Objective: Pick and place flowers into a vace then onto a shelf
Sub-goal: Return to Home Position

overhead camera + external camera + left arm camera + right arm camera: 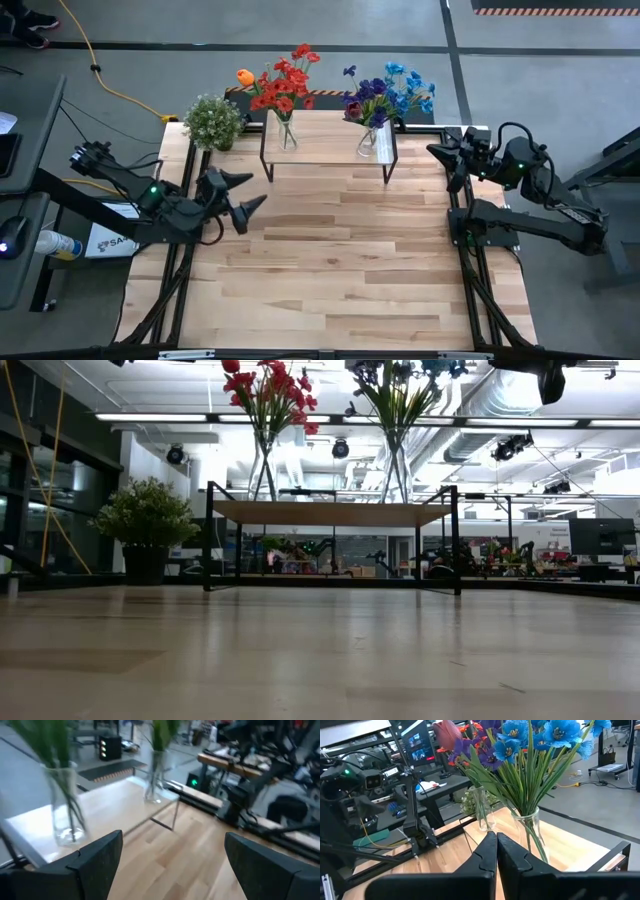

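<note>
The shelf [330, 150] stands at the table's far edge and carries two clear glass vases. The left vase [286, 133] holds the red flowers [285, 85] with an orange bloom [245, 76]. The right vase [374, 142] holds the blue and purple flowers [390, 95]. My left gripper [258, 188] is open, above the table to the near left of the shelf, pointing toward it. In the left wrist view both vases [65, 812] [156, 777] stand beyond its spread fingers. My right gripper [432, 150] is shut, just right of the shelf, close to the blue-flower vase [530, 832].
A bushy potted plant [213, 122] stands at the table's far left corner, beside the shelf. In the low view the shelf [330, 512] stands on thin black legs with open space under it. The wood tabletop [330, 270] stretches between the arms and toward the near edge.
</note>
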